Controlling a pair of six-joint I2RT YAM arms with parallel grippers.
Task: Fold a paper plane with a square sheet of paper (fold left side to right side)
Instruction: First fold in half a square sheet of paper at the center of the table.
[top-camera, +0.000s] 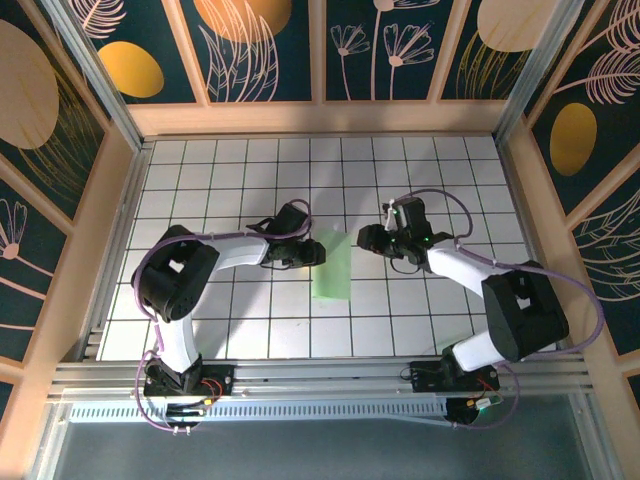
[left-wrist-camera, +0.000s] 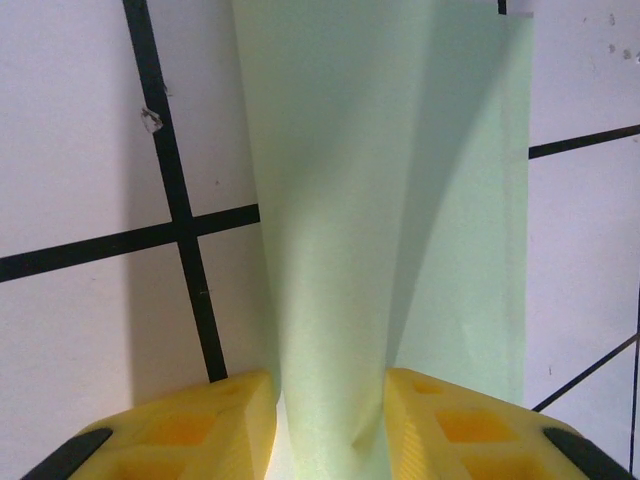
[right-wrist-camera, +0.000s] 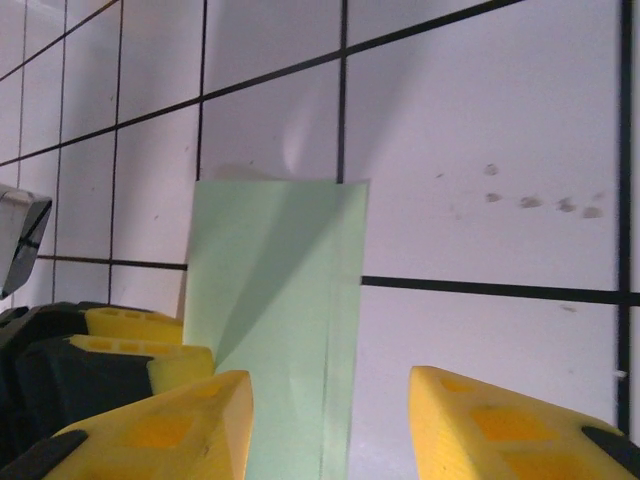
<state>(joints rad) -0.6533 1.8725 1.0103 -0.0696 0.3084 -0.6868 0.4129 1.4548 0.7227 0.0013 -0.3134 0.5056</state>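
The pale green sheet of paper lies folded into a tall strip at the centre of the top view, on the white gridded tabletop. At its left edge, the left end effector grips a raised fold between its yellow fingers. Right of the strip, the right end effector stands with its jaws apart, holding nothing.

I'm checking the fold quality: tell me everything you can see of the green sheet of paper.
The square sheet of paper is thin, plain pale green, folded into a narrow rectangle lying on the white grid table. A rounded ridge of it rises inside the left end effector, whose fingers appear to pinch it. The right end effector hangs open beside it, not touching.
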